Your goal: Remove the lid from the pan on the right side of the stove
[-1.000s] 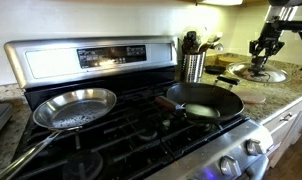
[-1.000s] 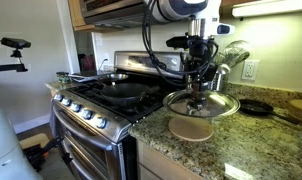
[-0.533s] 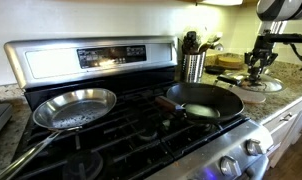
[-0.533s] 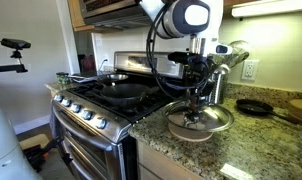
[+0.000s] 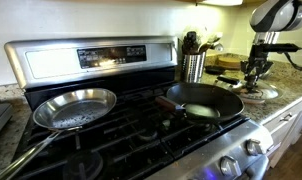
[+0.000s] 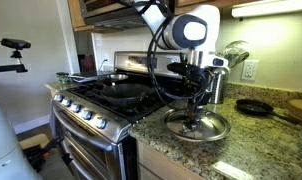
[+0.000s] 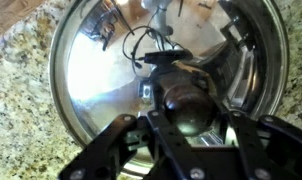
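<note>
The black pan (image 5: 206, 100) sits uncovered on the right side of the stove (image 5: 91, 58), its reddish-brown handle pointing left. The shiny silver lid (image 5: 261, 93) is held just above the granite counter to the right of the stove; it also shows in an exterior view (image 6: 213, 127). My gripper (image 5: 255, 76) stands straight above the lid, with its fingers closed on either side of the dark knob (image 7: 186, 108). In the wrist view the lid (image 7: 96, 70) fills the frame below my gripper (image 7: 187, 118).
A shiny lidless steel skillet (image 5: 76, 108) sits on the stove's left side. A metal utensil holder (image 5: 194, 66) stands between the stove and the lid. A small black pan (image 6: 256, 106) and a wooden board (image 6: 299, 108) lie further along the counter (image 6: 171, 152).
My gripper has come down with the lid, from held above a beige round mat to held low over it. The pan has not moved.
</note>
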`<act>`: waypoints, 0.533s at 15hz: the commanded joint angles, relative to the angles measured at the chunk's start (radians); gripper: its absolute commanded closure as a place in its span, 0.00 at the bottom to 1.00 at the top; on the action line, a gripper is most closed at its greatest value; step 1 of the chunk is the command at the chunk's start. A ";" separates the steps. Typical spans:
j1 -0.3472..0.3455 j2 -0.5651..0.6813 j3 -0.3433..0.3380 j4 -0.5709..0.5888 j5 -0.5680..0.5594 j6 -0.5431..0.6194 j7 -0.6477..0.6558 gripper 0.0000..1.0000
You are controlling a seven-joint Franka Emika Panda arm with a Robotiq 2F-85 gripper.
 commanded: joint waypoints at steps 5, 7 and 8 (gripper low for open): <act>-0.003 0.090 0.023 0.017 0.018 0.102 0.027 0.79; -0.002 0.090 0.027 0.020 0.025 0.106 0.027 0.79; 0.000 0.087 0.026 0.021 0.024 0.099 0.032 0.66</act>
